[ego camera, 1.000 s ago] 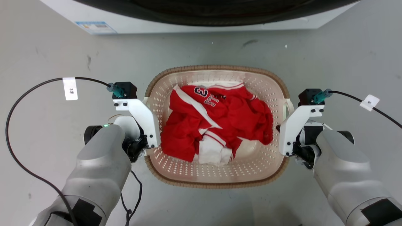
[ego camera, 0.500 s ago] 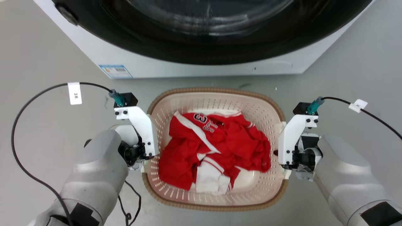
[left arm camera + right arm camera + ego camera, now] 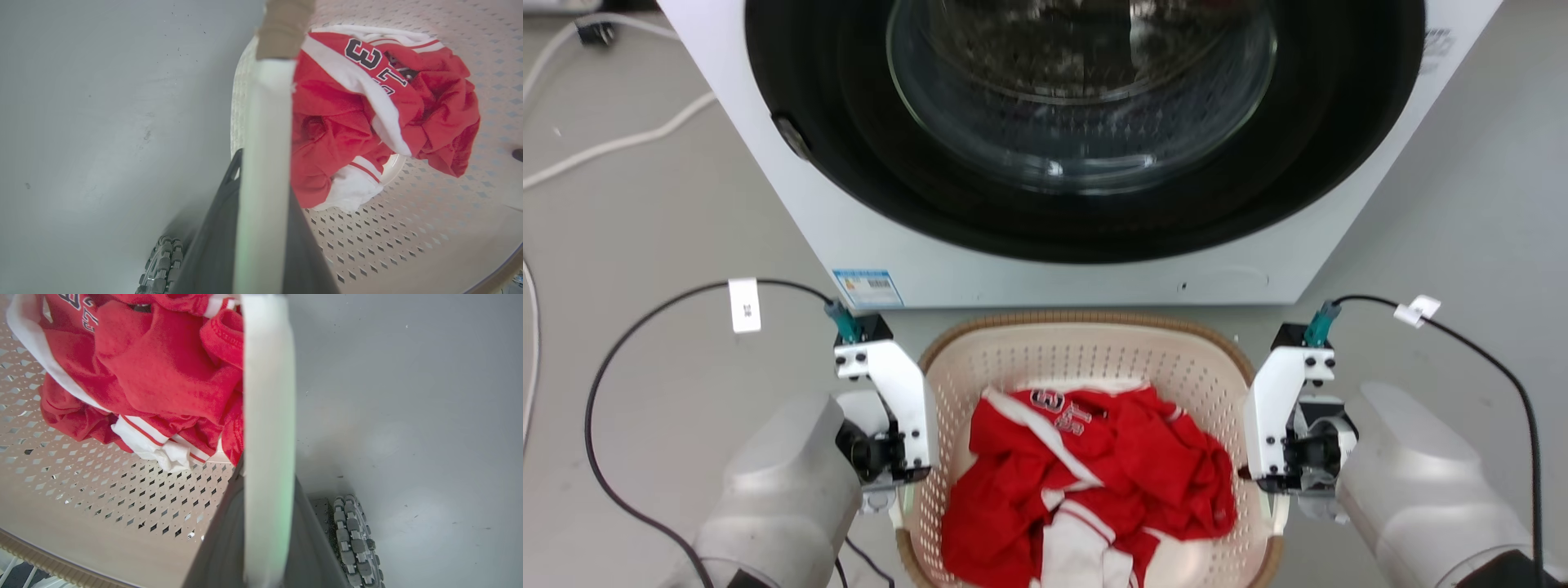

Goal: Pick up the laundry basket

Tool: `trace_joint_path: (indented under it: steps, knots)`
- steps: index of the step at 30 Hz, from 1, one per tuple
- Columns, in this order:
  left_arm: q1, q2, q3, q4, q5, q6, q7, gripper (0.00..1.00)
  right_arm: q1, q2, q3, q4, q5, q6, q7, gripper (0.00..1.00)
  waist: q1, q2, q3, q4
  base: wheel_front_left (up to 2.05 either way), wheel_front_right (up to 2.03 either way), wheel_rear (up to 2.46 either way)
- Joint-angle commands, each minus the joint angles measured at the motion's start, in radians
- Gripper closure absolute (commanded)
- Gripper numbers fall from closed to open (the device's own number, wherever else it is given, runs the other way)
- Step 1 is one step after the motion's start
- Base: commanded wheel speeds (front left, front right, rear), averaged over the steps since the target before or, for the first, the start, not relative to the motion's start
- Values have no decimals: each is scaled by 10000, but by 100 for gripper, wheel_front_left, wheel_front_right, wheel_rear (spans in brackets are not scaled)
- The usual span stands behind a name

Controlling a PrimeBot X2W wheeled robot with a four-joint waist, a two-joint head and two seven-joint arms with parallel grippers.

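In the wrist views, my left gripper (image 3: 263,171) and right gripper (image 3: 267,473) each clamp a white handle (image 3: 267,114) of the laundry basket (image 3: 1086,359); the head view adds the washer (image 3: 866,245) behind.

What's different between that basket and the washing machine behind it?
The laundry basket is cream, full of small holes, with a brown rim; the washing machine is a smooth white box with a round dark door. The basket is open on top and holds red-and-white clothing; the washing machine's glass window looks shut. The basket is narrower than the washing machine's door. Both are pale and lie straight ahead of the robot.
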Motion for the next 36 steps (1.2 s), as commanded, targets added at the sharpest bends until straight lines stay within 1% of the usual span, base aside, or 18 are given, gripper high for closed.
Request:
trace_joint_path:
  steps: [1,9,15,20,36]
  knots:
    - [132,-482,-19,-192,-208,-149,107,100,168,429,68,-181,206,139,144,100,1,0,-500,20,0,0,0]
    - [889,-593,-228,-111,-477,-150,514,100,747,441,421,-271,538,141,622,100,1,0,-1418,8,0,0,0]
    - [1362,-688,-365,-47,-640,-150,619,100,1132,456,592,-221,770,141,797,100,1,0,-1920,35,0,0,0]
    - [1539,-733,-462,-67,-707,-150,583,100,1281,462,651,-172,902,141,744,100,1,0,-2018,46,0,0,0]
    - [1376,-725,-687,-180,-889,-152,412,100,1177,466,757,-32,986,141,572,100,1,0,-1893,74,0,0,0]
